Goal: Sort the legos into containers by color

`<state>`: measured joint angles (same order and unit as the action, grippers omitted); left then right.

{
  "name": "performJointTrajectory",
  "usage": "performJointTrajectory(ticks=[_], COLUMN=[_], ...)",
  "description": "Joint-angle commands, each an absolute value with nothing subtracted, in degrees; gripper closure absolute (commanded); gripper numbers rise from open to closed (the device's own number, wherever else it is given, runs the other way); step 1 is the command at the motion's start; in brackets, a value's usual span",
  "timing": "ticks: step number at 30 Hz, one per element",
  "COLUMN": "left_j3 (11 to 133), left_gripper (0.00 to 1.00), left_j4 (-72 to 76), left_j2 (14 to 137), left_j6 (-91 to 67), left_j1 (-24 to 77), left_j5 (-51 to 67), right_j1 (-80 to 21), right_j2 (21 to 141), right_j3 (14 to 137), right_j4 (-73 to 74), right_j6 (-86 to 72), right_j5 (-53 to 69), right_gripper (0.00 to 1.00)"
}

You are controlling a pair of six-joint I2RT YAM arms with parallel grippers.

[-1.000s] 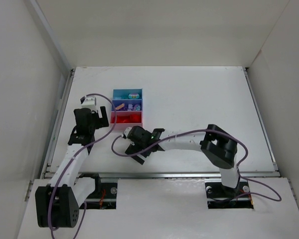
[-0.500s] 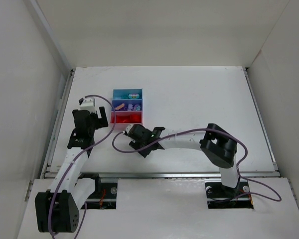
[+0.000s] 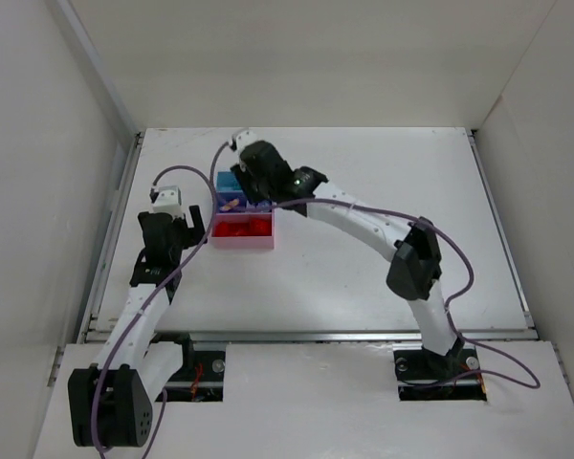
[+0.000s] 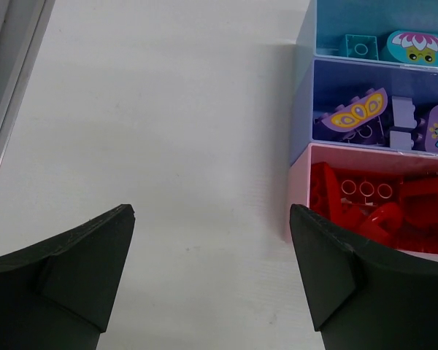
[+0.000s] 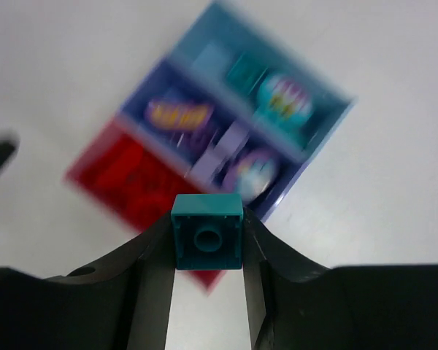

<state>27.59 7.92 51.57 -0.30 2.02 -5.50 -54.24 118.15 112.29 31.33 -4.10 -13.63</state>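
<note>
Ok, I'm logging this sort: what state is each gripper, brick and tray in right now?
left gripper: open, empty.
right gripper: shut on teal brick.
teal brick: held, not yet dropped.
light blue tray: holds teal pieces.
purple-blue tray: holds lilac pieces.
pink tray: holds red bricks.

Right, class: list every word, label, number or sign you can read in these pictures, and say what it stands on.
No words, numbers or brand marks can be read in any view.
Teal printed brick: a flower face picture, no letters.
Purple printed brick: a yellow butterfly pattern, no letters.
Teal brick in the right gripper: plain.
</note>
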Motion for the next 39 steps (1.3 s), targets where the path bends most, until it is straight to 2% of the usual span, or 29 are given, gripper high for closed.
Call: performJointTrajectory(ticks=[1, 3, 5, 10, 15, 16, 18, 19, 20, 22, 23, 25, 26, 28, 33, 39], left_j3=[26.98, 26.98, 26.98, 26.98, 26.98, 26.98, 26.98, 26.98, 26.98, 26.98, 26.98, 26.98, 26.98, 26.98, 26.98, 26.98], left_gripper=[0.15, 0.15, 0.15, 0.15, 0.15, 0.15, 0.15, 0.15, 0.15, 0.15, 0.15, 0.15, 0.15, 0.15, 0.15, 0.14], left_j4=[10.2, 10.2, 9.67, 9.67, 9.67, 9.67, 9.67, 9.67, 9.67, 9.67, 9.67, 9.67, 9.67, 9.67, 9.67, 10.19], left_j2=[50.98, 51.5, 51.5, 52.65, 53.17, 53.17, 53.17, 53.17, 53.17, 53.17, 53.17, 53.17, 53.17, 52.65, 52.65, 51.59], left_j6=[-0.18, -0.18, -0.18, -0.18, -0.18, -0.18, -0.18, -0.18, -0.18, -0.18, -0.18, -0.18, -0.18, -0.18, -0.18, -0.18], left_j1=[1.24, 0.71, 0.01, -1.22, -1.76, -1.76, -2.29, -2.29, -2.29, -2.29, -2.29, -2.29, -2.29, -2.29, -2.29, -2.29], left_j5=[-6.33, -6.33, -6.85, -6.86, -7.38, -7.38, -7.38, -7.38, -7.38, -7.38, -7.38, -7.38, -7.38, -7.38, -7.38, -7.38], right_j1=[-51.86, -51.06, -50.19, -48.6, -48.6, -48.6, -48.6, -48.08, -48.08, -48.08, -47.55, -47.55, -47.55, -47.55, -47.55, -42.29], right_j2=[128.21, 134.61, 136.57, 135.01, 137.72, 138.51, 139.13, 139.74, 139.75, 140.27, 140.8, 140.8, 140.28, 138.62, 130.01, 112.61], right_j3=[125.47, 135.2, 138.15, 130.71, 132.36, 132.36, 132.36, 132.36, 132.36, 132.36, 132.36, 132.89, 132.89, 132.89, 127.8, 111.91], right_j4=[31.54, 32.17, 30.6, 15.85, 15.03, 15.03, 14.51, 14.5, 14.5, 13.98, 13.97, 14.5, 14.5, 15.55, 15.56, 17.74], right_j6=[-2.9, -2.9, -2.9, -3.52, -3.52, -4.04, -4.04, -4.04, -4.04, -4.04, -4.04, -4.04, -4.04, -4.04, -4.04, -9.99], right_j5=[-20.12, -22.23, -22.76, -20.48, -18.54, -19.07, -19.59, -19.6, -19.6, -19.6, -19.6, -19.6, -18.99, -18.98, -23.09, -25.4], right_gripper=[1.0, 1.0, 1.0, 1.0, 1.0, 0.94, 0.74, 0.53, 0.49, 0.49, 0.45, 0.3, 0.12, 0.0, 0.0, 0.0])
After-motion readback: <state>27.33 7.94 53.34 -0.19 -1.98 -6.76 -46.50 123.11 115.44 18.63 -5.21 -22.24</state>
